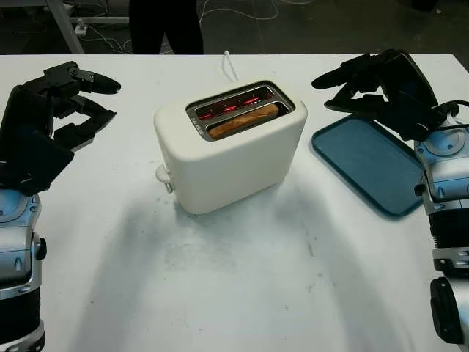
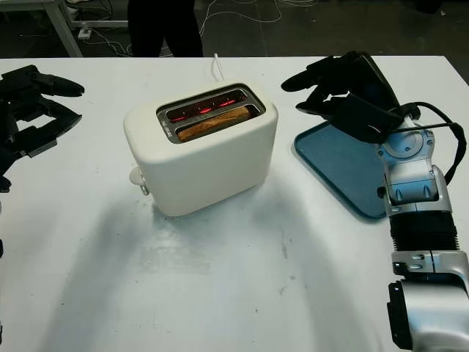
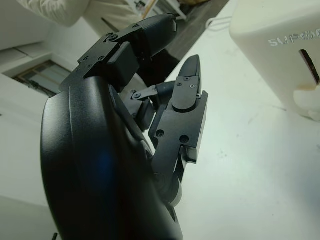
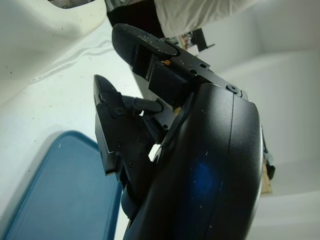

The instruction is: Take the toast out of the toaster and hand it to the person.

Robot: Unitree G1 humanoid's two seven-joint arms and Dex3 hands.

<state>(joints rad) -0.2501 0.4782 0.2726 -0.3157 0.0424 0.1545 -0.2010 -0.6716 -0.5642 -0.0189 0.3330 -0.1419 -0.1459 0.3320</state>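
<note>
Left eye view: toast (image 1: pixel 244 120) sits in toaster (image 1: pixel 231 147); both hands' fingers released

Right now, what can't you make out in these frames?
- Toast: lower part hidden inside the toaster slot, head views.
- Person: cut off above the legs by the top edge.
- Tray: far corner covered by the open right hand.
- Open left hand: its shell blocks the table in the left wrist view.
</note>
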